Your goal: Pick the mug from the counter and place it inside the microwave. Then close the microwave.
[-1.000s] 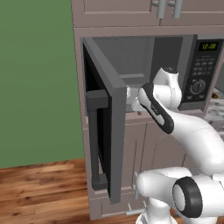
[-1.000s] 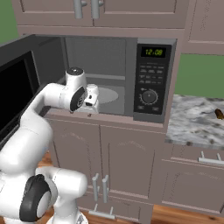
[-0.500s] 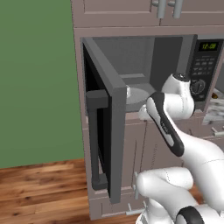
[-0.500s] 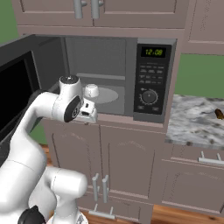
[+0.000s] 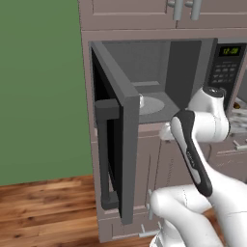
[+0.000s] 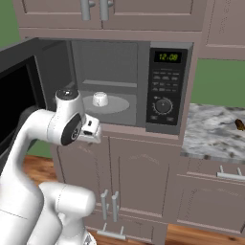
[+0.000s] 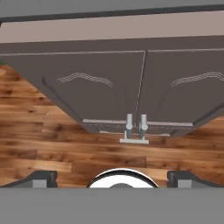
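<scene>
The small white mug (image 6: 100, 99) stands upright on the glass turntable inside the grey microwave (image 6: 165, 91), whose door (image 5: 120, 159) hangs wide open to the left. My gripper (image 6: 92, 132) is outside the cavity, just below its front edge and to the left of the mug. It points down at the cabinet doors. In the hand view the gripper (image 7: 112, 177) is open, its fingertips (image 7: 43, 177) spread far apart with nothing between them. The marbled counter (image 6: 210, 134) lies to the right of the microwave.
A small brown-and-red object (image 6: 239, 124) lies on the counter at the far right. Wall cabinets hang above the microwave, and base cabinets with paired handles (image 7: 134, 127) stand below it. The open door (image 6: 16, 100) juts out at the left over wooden floor.
The hand has drawn back out of the microwave mouth and dropped below its front edge, turning to face down. The mug stays on the turntable.
</scene>
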